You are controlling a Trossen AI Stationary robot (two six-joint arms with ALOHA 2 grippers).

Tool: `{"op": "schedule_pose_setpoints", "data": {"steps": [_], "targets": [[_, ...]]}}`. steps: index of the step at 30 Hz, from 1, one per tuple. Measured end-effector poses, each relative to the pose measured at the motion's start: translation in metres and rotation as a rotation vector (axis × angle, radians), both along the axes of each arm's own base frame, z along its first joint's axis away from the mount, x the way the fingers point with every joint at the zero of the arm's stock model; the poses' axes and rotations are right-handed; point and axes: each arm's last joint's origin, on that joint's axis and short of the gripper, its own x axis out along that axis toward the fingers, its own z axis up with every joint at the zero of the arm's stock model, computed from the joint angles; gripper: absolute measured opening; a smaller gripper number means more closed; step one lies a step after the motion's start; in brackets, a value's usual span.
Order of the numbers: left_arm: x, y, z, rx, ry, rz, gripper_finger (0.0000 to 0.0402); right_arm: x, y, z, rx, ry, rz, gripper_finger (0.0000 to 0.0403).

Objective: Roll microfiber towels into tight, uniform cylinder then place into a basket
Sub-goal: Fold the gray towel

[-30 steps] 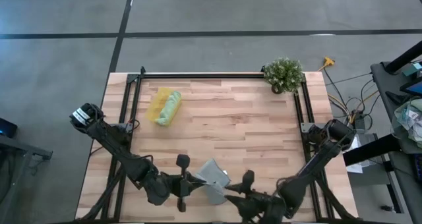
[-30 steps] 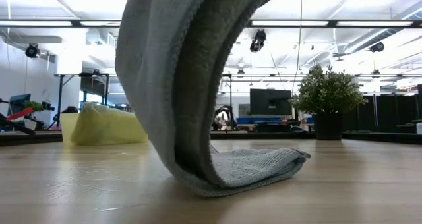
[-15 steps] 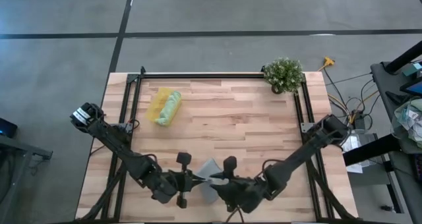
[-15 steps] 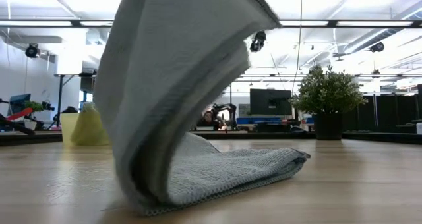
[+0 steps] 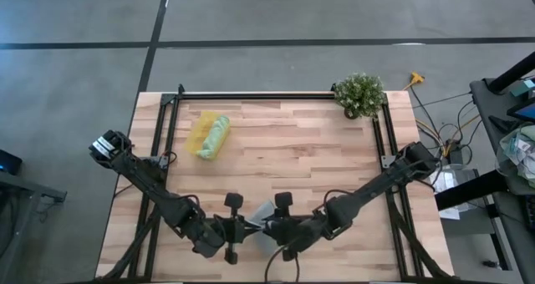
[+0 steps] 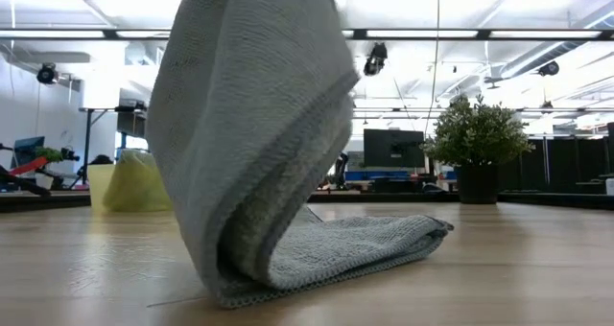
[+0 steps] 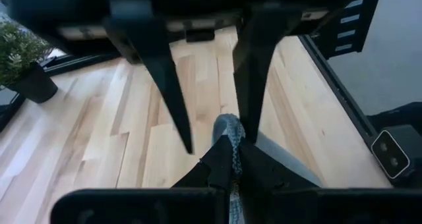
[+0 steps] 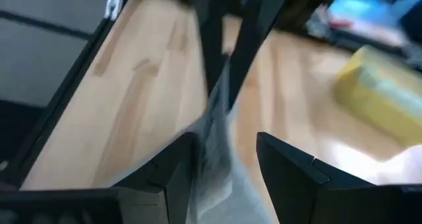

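the grey-blue towel (image 6: 259, 173) is at the near edge of the surface (image 5: 292, 159), about midway between left and right. part of it is lifted up off the wood and hangs in a fold, while the rest lies flat on the surface, trailing to the right in the low view. the left pincer (image 7: 232, 159) is clenched on an edge of this towel, its fingertips pinched tight on the cloth. the right pincer (image 8: 224, 159) faces it from the right, just beside it, with its fingers parted and the towel's cloth between them; whether they actually press on the cloth cannot be told. in the high view the two pincers meet over the towel (image 5: 263, 219) near the front edge.

the basket (image 5: 201, 134) sits far off on the left part of the surface, well apart from both arms, and the light green towel (image 5: 215, 137) lies rolled inside it. a potted plant (image 5: 359, 94) stands at the far right corner.
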Motion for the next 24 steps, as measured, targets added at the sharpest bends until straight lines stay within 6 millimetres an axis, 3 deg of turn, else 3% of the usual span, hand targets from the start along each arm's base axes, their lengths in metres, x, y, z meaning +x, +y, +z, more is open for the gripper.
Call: {"op": "schedule_pose_setpoints", "data": {"steps": [10,17,24], "targets": [[0.000,0.000,0.001,0.000,0.001,-0.002,0.0000,-0.002,0.001,-0.040,-0.058,0.180,0.051,0.0158],[-0.002,-0.001,-0.001,-0.003,0.021,-0.002,0.0000,-0.012,0.000,-0.048,-0.079,0.288,0.017,0.0123],[-0.005,-0.001,-0.006,0.011,0.047,-0.003,0.0000,-0.024,0.016,-0.049,-0.096,0.304,0.062,0.0076]]}}
